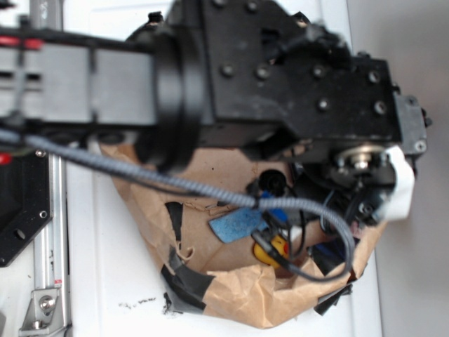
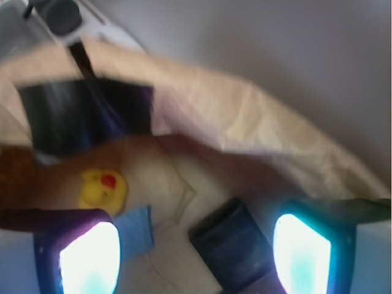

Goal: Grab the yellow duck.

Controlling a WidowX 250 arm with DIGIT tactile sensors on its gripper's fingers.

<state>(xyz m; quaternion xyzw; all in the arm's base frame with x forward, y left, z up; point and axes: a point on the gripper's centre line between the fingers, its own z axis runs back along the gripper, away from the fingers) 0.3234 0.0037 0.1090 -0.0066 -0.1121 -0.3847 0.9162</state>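
The yellow duck (image 2: 101, 190) with its red-orange beak sits on crumpled brown paper (image 2: 257, 128), just beyond and above my left fingertip. In the exterior view only a yellow patch of the duck (image 1: 276, 250) shows under cables. My gripper (image 2: 196, 254) is open and empty, its two glowing pads (image 2: 89, 257) wide apart. The duck lies outside the jaws, to the left of the gap. In the exterior view the arm hides my gripper.
A blue sponge (image 2: 136, 228) lies by the left finger and shows in the exterior view (image 1: 235, 225). A dark blue block (image 2: 236, 251) lies between the fingers. Black tape patches (image 2: 86, 113) sit on the paper. A raised paper wall (image 1: 259, 298) rings the area.
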